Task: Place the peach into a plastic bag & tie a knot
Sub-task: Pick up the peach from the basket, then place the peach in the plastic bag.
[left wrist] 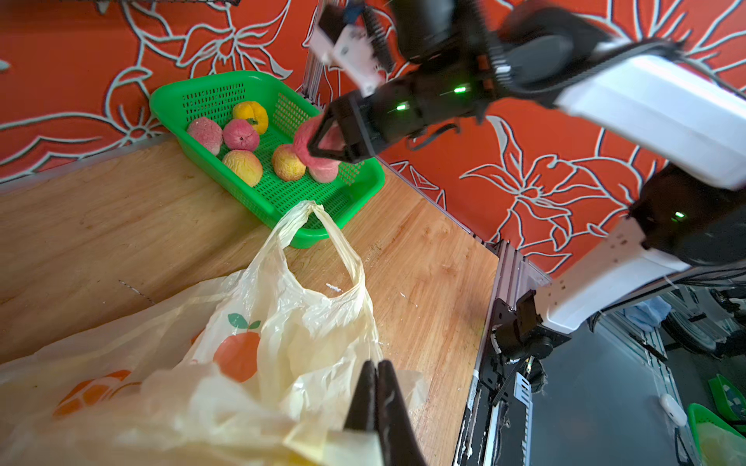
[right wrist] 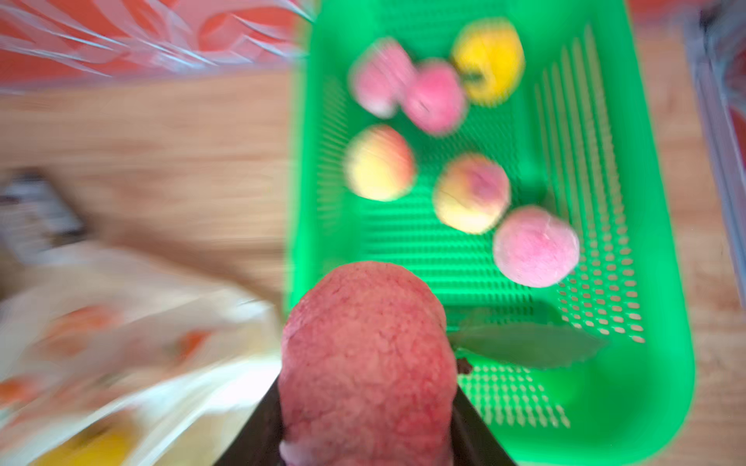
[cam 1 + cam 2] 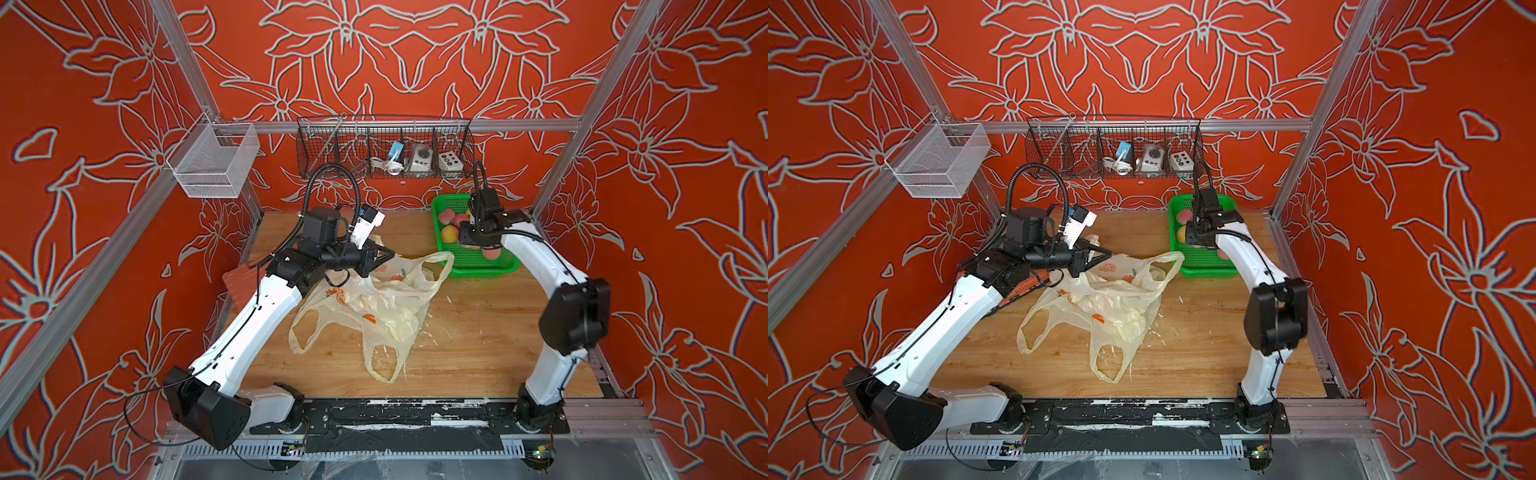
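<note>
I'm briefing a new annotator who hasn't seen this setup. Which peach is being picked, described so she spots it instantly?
Find the green basket at the far right corner of the wooden table. Over its near end the right gripper clamps one peach. It alone is gripped rather than lying loose, and it is a darker, rougher red than the pink and yellow fruit in the basket.

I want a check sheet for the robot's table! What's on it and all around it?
Surface: wooden table, white flecks.
Job's things: peach in right pincer over green basket; cream bag crumpled on table, handle loops open.
Clutter: six fruits and a leaf in basket.
Pincers: left pincer shut on bag; right pincer shut on peach.
Cables: black ribbed hose looping over left arm.
Surroundings: red flowered walls, wire rack with gadgets, white mesh basket.
</note>
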Robot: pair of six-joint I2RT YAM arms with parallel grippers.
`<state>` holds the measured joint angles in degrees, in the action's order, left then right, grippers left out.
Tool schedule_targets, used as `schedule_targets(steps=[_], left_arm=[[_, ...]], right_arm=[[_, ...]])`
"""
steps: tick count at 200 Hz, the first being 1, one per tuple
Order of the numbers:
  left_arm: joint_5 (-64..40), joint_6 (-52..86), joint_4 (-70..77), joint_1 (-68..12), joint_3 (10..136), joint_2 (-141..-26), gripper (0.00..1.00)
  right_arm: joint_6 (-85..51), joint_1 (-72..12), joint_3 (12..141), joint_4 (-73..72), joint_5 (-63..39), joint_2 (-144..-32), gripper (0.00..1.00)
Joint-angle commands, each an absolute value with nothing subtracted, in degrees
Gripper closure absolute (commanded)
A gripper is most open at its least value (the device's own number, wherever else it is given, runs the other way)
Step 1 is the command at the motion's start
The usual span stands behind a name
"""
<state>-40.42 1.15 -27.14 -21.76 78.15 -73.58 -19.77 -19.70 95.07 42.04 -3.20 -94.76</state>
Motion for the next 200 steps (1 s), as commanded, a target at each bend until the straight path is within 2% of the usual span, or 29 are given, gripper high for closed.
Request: schedule_targets(steps=[1,41,64,83,90,98,99,113,124,148,165,173,187,200], left_arm=[[-42.26,-0.64,-27.59,-22.14,81.47,-74.29,1.0],[-43.83,-0.18,-26.51,-23.02,83.53,-75.34,1.0],[-44.21,0.09,-25.79,-23.18,83.76,-75.33,1.0],[-45.2,0.44,-25.13,-23.2,83.55,-75.47,1.0],[-45.73,0.84,-24.47,-23.29,83.14,-75.29,1.0],[-46.11,1.52,-23.85,-23.29,82.81,-75.08,1.0],[-46.17,1.55,-23.83,-23.29,82.8,-75.11,1.0],[-45.68,1.43,-24.21,-23.29,82.62,-74.67,1.0],[-43.01,0.96,-25.04,-23.22,82.49,-74.22,1.0],[-33.46,0.29,-26.98,-23.02,82.06,-74.03,1.0],[-30.65,1.07,-26.27,-22.85,81.1,-74.02,1.0],[-31.02,1.5,-25.76,-22.85,80.67,-73.93,1.0],[-33.22,2.77,-24.01,-22.92,79.78,-73.81,1.0],[-34.87,3.51,-23.21,-23.37,79.62,-73.76,1.0]], right_arm=[[-17.16,-25.4,92.34,47.85,-16.11,-86.39,0.74],[-22.46,-36.61,89.6,43.96,-32.75,-85.97,0.75],[-24.2,-39.84,87.43,39.34,-38.22,-89.69,0.75],[-26.42,-39.99,85.16,35.18,-37.55,-93.19,0.72],[-26.62,-39.91,85.56,34.67,-36.63,-94.75,0.65],[-26.36,-39.66,86.98,35.67,-35.96,-96.49,0.44],[-26.17,-39.6,87.55,36.1,-35.99,-96.92,0.39],[-24.65,-39.25,90.51,39.73,-35.76,-97.55,0.2],[-24.22,-37.99,90.58,40.65,-34.7,-95.31,0.15],[-24.31,-29.63,89.65,42.33,-34.75,-89.3,0.17],[-24.41,-21.73,90.02,44.39,-27.57,-88.21,0.21],[-24.52,-18.98,90.74,46.16,-19.97,-89.02,0.24],[-25.06,-14.93,92.57,48.56,-0.67,-92.34,0.24],[-25.33,-12.6,92.54,45.79,9.46,-95.58,0.22]])
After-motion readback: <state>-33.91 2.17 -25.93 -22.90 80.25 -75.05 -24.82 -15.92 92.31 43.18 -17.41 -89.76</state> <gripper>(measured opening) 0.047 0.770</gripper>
